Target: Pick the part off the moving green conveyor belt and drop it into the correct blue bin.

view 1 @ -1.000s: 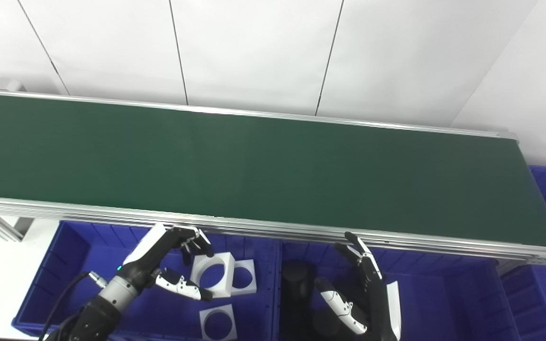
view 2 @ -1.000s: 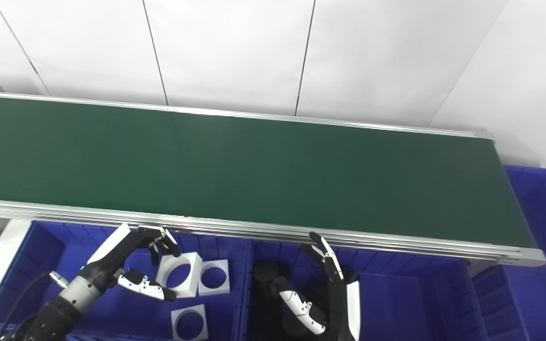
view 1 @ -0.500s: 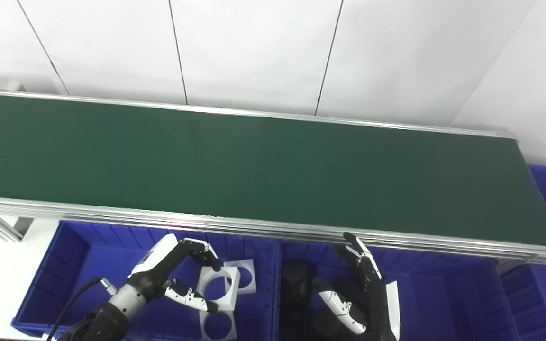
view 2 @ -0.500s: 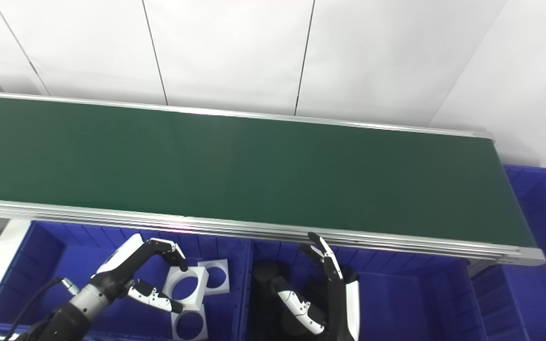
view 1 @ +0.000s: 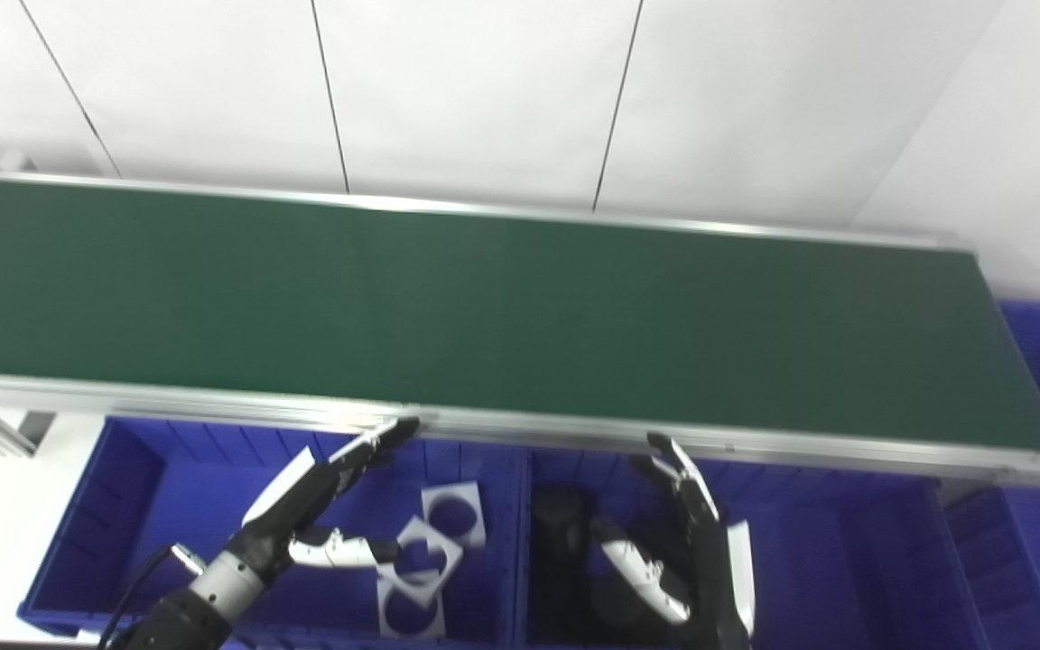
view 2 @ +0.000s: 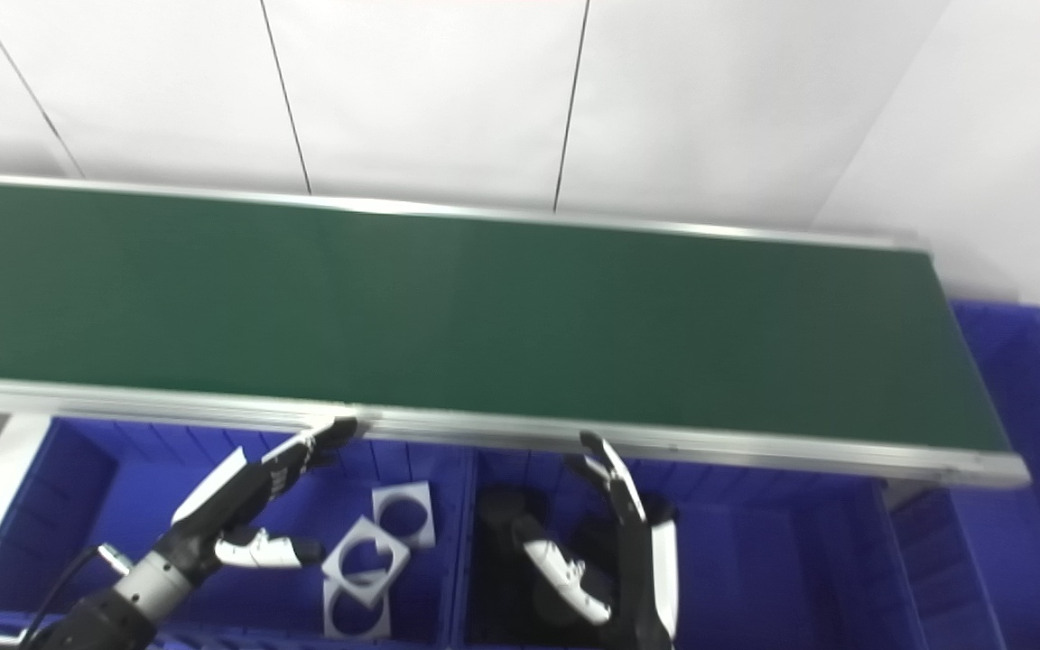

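Since the earlier frames, left hand has let go of its white square ring and is spreading open; camera has also shifted slightly. Conveyor belt is running bare, no part showing on it. Left blue bin is holding three white square rings, the newest lying tilted across the other two, just right of the left hand's thumb. Right blue bin is holding dark round parts. Right hand is hovering open over them, empty. Judgement: whichever side the next part is arriving from decides the nearer hand.
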`<state>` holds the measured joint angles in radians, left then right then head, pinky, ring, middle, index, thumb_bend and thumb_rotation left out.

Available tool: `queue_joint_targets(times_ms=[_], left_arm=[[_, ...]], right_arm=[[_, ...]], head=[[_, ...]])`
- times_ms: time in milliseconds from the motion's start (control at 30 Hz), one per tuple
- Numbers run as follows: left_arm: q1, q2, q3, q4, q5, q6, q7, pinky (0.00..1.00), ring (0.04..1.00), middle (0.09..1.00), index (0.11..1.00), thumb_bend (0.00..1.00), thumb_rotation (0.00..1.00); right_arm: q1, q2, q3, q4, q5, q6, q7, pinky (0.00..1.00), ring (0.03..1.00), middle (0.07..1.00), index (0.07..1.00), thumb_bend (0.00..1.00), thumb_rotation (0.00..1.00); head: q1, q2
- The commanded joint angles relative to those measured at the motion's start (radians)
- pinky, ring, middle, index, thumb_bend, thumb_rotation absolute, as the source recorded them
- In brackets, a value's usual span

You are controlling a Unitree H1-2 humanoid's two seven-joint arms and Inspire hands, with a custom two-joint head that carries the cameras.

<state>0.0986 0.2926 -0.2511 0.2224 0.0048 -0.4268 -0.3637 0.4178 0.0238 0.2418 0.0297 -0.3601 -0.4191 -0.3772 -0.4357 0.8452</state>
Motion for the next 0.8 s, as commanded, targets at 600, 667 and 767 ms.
queue_joint_targets(times_ms=[600,667,767], left_arm=[[0.020,-0.049,0.062,-0.037,-0.063,-0.043,-0.076,0.82,0.885,0.905,0.883,0.87,0.54],[0.023,-0.052,0.066,-0.036,-0.066,-0.043,-0.078,0.83,0.888,0.906,0.883,0.87,0.53],[0.030,-0.059,0.073,-0.039,-0.059,-0.043,-0.072,0.84,0.897,0.913,0.892,0.87,0.53]], right_arm=[[0.011,0.024,-0.016,-0.024,-0.019,-0.026,0.037,0.81,0.791,0.787,0.878,0.69,0.53],[0.012,0.023,-0.016,-0.022,-0.013,-0.030,0.042,0.81,0.794,0.789,0.880,0.69,0.52],[0.016,0.023,-0.017,-0.023,-0.013,-0.031,0.048,0.81,0.796,0.794,0.886,0.68,0.53]], head=[[-0.013,-0.008],[-0.006,-0.013],[0.006,-0.021]])
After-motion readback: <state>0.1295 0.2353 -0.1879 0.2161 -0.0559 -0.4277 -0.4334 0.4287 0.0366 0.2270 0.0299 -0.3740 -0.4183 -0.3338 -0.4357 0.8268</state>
